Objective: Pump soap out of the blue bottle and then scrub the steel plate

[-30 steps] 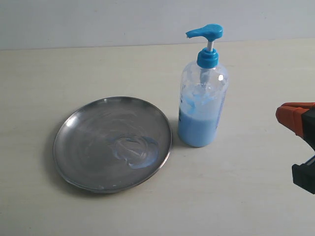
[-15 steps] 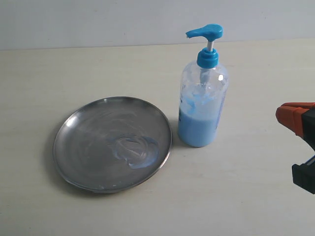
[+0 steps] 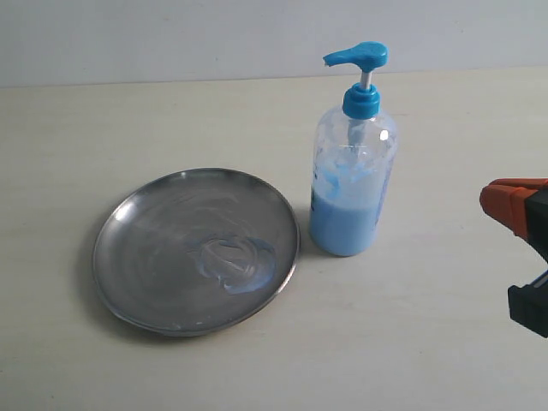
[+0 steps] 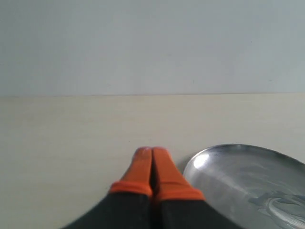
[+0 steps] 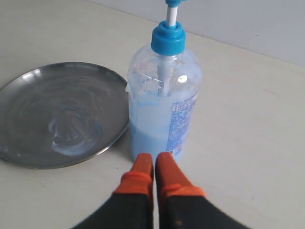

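The blue bottle point(image 3: 353, 171) stands upright right of the steel plate point(image 3: 154, 257); its pump head point(image 3: 360, 56) is raised. Light blue soap fills the lower part of the bottle point(image 5: 162, 109). A pale blue smear of soap point(image 3: 235, 264) lies on the plate, near its right side. My right gripper point(image 5: 154, 157) is shut and empty, a short way from the bottle's base; in the exterior view only part of the right gripper point(image 3: 519, 248) shows at the right edge. My left gripper point(image 4: 151, 151) is shut and empty, high above the table, out of the exterior view.
Everything rests on a pale beige table point(image 3: 428, 342). A light grey wall point(image 3: 171, 34) runs along the table's far edge. No other objects show.
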{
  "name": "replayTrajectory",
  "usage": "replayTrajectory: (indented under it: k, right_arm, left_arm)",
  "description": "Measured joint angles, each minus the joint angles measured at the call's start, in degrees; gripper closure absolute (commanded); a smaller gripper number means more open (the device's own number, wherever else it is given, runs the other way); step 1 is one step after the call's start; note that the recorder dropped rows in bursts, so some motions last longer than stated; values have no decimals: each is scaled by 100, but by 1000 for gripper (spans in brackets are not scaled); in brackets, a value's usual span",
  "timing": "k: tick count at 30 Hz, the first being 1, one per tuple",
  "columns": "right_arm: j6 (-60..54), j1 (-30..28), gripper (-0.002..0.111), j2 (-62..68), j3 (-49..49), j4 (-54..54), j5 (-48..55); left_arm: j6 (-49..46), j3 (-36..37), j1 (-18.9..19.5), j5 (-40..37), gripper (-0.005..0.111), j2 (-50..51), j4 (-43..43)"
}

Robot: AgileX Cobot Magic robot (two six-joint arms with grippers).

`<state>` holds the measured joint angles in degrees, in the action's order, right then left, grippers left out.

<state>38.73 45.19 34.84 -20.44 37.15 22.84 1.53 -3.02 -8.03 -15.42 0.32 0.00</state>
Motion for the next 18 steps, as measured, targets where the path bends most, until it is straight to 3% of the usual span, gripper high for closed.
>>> replayTrajectory:
  k: [18]
  right_arm:
    - [0,0,101,0,0,0,0]
  left_arm:
    - [340,287,5,-67,107,0,0]
